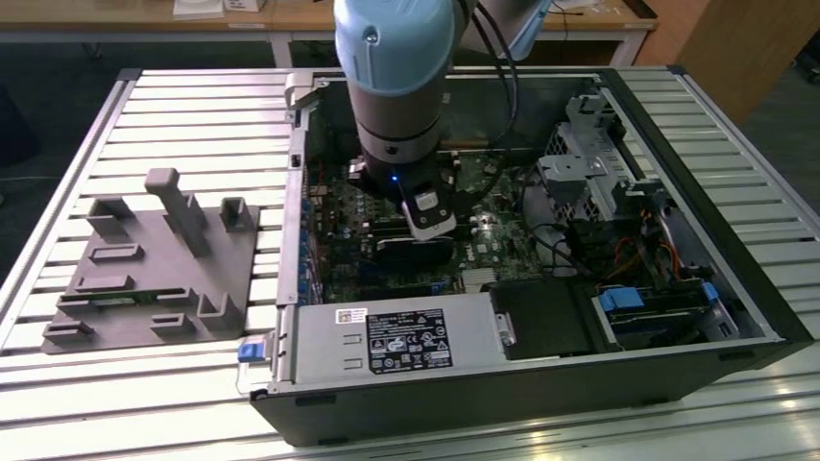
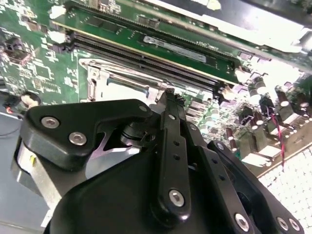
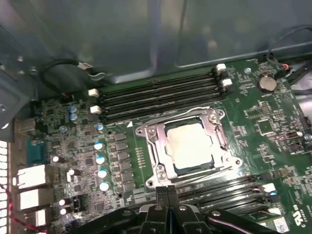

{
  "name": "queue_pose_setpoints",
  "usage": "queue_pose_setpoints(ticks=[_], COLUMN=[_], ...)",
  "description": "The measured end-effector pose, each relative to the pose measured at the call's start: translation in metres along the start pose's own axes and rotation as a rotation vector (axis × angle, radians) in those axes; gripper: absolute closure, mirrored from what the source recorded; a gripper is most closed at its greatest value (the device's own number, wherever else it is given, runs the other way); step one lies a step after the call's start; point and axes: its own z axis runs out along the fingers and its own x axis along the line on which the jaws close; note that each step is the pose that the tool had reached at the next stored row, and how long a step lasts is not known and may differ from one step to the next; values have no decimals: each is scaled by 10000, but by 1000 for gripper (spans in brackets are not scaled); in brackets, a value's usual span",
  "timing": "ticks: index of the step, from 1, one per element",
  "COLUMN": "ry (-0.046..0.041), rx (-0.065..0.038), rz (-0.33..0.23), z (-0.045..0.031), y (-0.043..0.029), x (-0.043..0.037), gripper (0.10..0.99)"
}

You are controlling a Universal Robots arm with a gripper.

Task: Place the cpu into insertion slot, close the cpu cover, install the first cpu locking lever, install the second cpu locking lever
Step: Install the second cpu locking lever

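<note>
cpu (image 3: pixel 189 146) pale silver (seated), cover (image 3: pixel 155 141) closed

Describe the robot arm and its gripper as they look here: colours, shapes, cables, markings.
In the exterior view, the arm is a thick round column with a pale blue cap over grey and black segments, a small blue light low down, and a black cable alongside. In the second wrist view, the gripper is matte black, built of flat linkage bars joined by silver screws.
</note>
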Motion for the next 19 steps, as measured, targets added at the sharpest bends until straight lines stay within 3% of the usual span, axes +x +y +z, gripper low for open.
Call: queue_pose_setpoints(ticks=[4,10,19], ry=[-32,-92,-219], rx=[39,236,753], rz=[63,87,46], z=[11,49,110], y=[29,134,290], x=[-68,-78,-107], gripper=[980,980,980])
